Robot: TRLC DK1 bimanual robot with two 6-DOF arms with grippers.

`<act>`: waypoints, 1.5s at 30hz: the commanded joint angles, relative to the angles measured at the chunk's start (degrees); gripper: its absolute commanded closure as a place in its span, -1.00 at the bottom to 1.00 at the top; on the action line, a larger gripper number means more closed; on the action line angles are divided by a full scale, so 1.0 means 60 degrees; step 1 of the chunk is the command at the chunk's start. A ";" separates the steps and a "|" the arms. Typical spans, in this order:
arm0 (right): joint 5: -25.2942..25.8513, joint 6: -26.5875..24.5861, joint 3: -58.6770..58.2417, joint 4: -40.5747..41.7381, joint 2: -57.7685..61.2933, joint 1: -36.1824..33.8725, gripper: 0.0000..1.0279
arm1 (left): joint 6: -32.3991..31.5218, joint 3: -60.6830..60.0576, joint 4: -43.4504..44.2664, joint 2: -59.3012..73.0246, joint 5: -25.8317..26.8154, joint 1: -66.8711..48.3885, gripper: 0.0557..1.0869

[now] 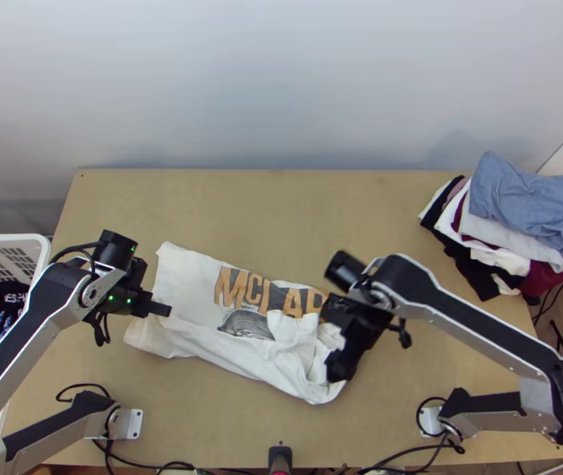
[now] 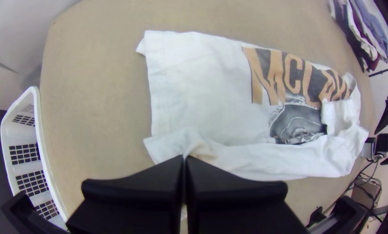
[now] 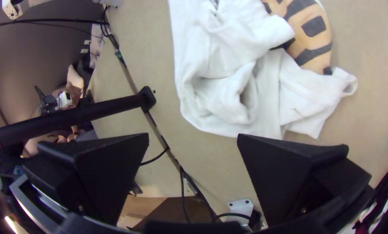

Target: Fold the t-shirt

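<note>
a bit of white t-shirt in the left pincer

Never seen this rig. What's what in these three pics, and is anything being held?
Two robot arms, a left arm and a right arm, work at a wooden table. The top view comes from a fixed camera above; each wrist view from a camera on that arm.

A white t-shirt lies partly folded, bunched toward its right end. The left gripper has its fingers shut, apparently pinching the near edge. The right gripper is open, holding nothing.

Clothes are piled at right; a basket stands at left.
</note>
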 commanded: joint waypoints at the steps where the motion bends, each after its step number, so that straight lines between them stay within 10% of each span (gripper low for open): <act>1: 0.0185 -0.0198 -0.0729 0.0405 -0.0250 -0.0987 -0.83 | -0.0143 0.0127 0.0191 0.0148 -0.0220 0.0102 0.92; 15: 0.0610 -0.0066 -0.1666 0.2837 0.0834 -0.0797 -0.53 | 0.0091 0.0698 0.0221 0.0441 -0.0235 0.0146 0.92; 25: 0.0639 -0.0022 -0.1959 0.3569 -0.0220 -0.0240 0.94 | 0.0179 0.0800 0.0221 0.0353 -0.0235 0.0366 0.92; 45: 0.2455 0.1047 0.6434 0.3159 -0.1114 -0.4254 0.94 | -0.0319 0.7319 -0.0365 0.1335 0.1479 0.5991 0.92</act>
